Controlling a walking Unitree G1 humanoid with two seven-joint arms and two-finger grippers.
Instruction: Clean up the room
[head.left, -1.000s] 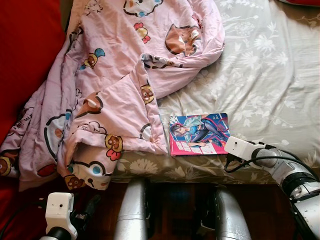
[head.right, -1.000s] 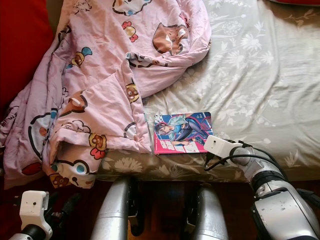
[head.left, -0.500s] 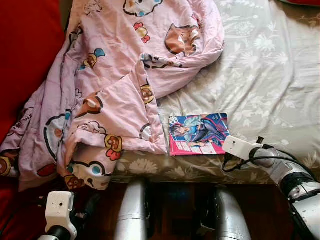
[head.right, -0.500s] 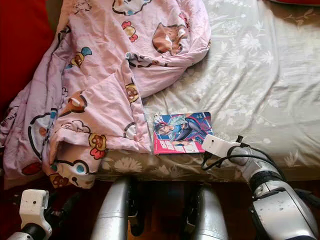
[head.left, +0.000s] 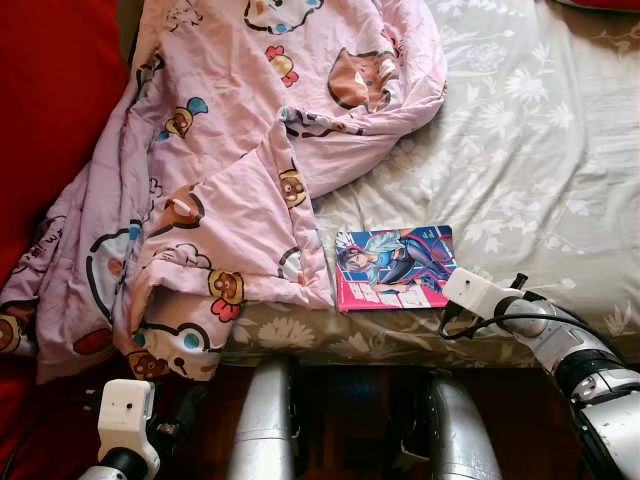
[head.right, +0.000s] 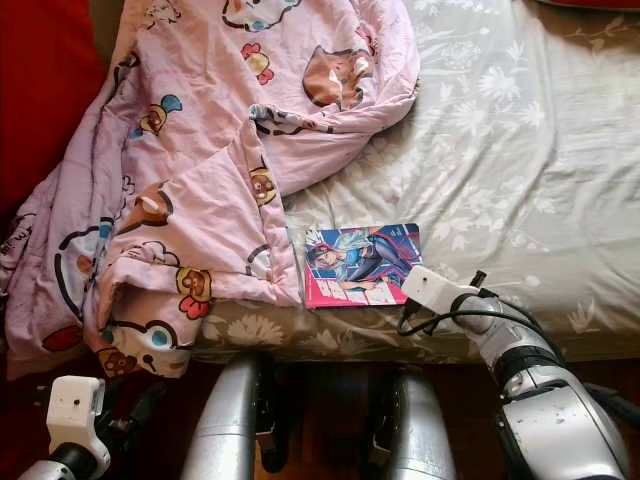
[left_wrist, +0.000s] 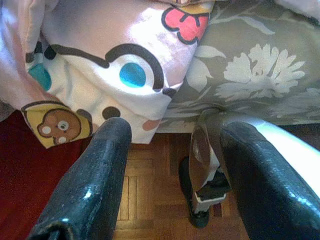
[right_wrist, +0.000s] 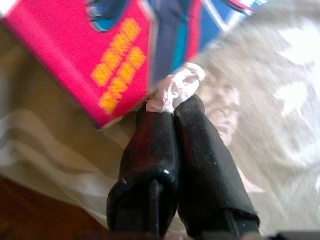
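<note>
Two fingers, right gripper (right_wrist: 172, 107): pressed together, pinching a small crumpled scrap of pale paper or tissue (right_wrist: 176, 88) at their tips; my guess is the scrap is litter being picked off the bed.
Right gripper, place: low over the near edge of the bed, its tips touching or just short of the near corner of the book; the wrist and its white camera block (head.left: 472, 292) sit just beside that corner.
One book: a glossy book (head.left: 397, 266) with a pink and blue illustrated cover lies flat just ahead of the right gripper, close to the mattress edge, probably left there after reading.
One sheet: the grey floral sheet (head.left: 540, 150) stretches smooth beyond the gripper and to its right, so the scrap stands out against it.
One blanket: the pink cartoon-print blanket (head.left: 230, 170) lies rumpled well to the gripper's left, one corner draped over the bed's side, its edge just beside the book.
Two fingers, left gripper (left_wrist: 172, 185): spread apart and empty, hanging idle low by the bed's side, in front of the draped blanket corner, above the wooden floor (left_wrist: 150, 190).
Task things: scrap in the right gripper; book and blanket not yet tidied.
</note>
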